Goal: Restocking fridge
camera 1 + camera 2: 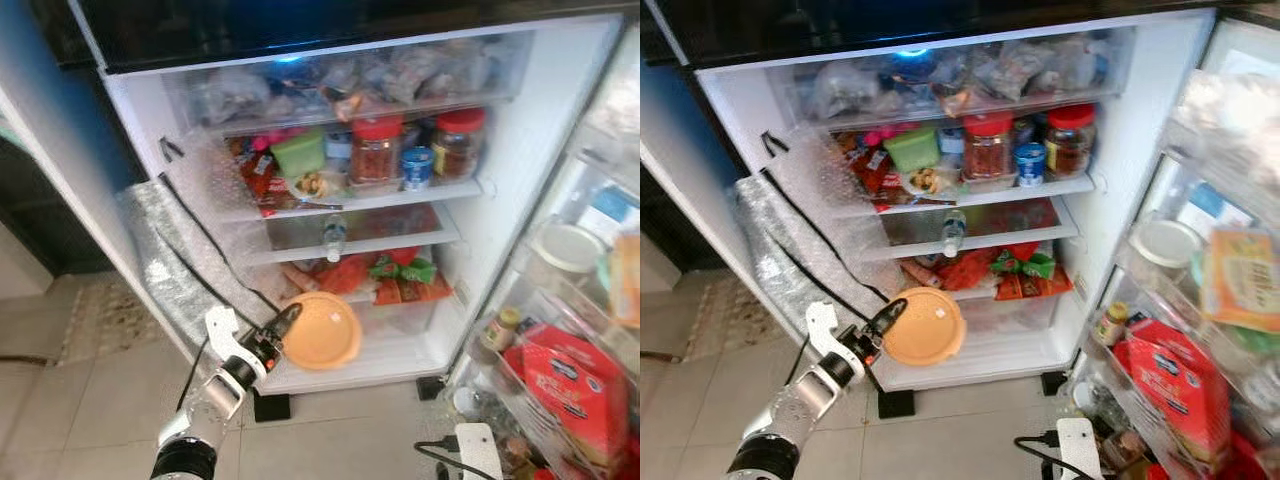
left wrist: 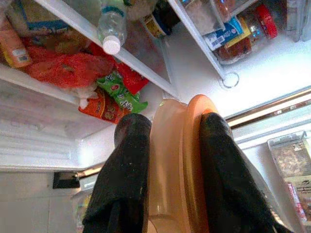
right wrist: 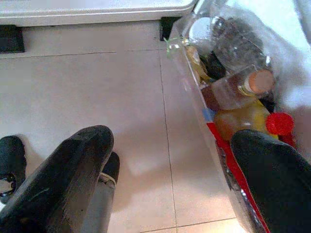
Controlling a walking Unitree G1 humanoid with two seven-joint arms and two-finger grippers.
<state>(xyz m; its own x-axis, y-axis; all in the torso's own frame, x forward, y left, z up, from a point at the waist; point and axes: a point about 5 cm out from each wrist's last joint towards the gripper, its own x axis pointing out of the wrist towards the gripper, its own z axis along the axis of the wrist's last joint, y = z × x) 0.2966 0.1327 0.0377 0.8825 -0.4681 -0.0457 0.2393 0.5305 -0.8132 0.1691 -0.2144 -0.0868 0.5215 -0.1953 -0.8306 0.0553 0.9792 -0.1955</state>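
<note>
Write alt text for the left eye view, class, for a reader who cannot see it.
The robot's left pincer holds a round orange container by its rim before the bottom of an open fridge. Its shelves are packed: red-lidded jars, a green tub, and red and green packets lower down.

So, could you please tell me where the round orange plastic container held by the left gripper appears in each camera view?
Left eye view: round orange plastic container low centre, before the fridge's bottom drawer.
Right eye view: low, left of centre.
Left wrist view: edge-on between the black fingers.
Right wrist view: not in it.
Shared landmark: green snack packet.
</note>
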